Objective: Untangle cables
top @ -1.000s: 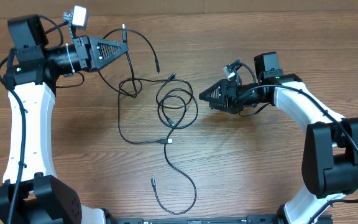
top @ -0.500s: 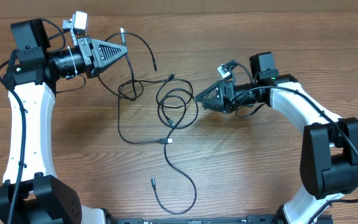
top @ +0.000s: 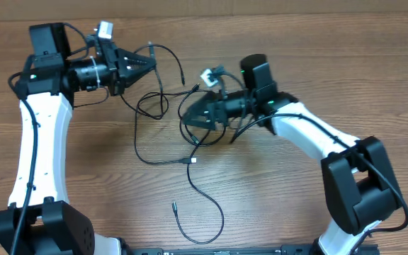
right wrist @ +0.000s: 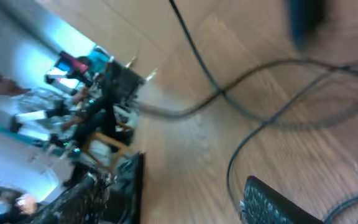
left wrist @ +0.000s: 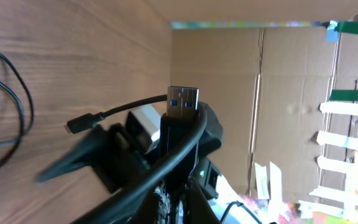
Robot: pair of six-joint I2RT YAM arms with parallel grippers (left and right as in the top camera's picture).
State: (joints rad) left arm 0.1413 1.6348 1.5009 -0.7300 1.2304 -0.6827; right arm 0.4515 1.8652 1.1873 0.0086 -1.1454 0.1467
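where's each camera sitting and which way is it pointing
Overhead: fixed above, facing straight down at the table, cables, left arm and right arm.
Left wrist: on the left arm, facing along its tool across the table to a cardboard wall; the tool grips a plug.
Right wrist: on the right arm, blurred, facing cables on the table; one finger shows.
Shared: overhead and left wrist both show that plug.

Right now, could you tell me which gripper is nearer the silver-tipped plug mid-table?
Right. The right gripper is just beyond the silver-tipped plug, toward the far edge; the left gripper is farther back and left.
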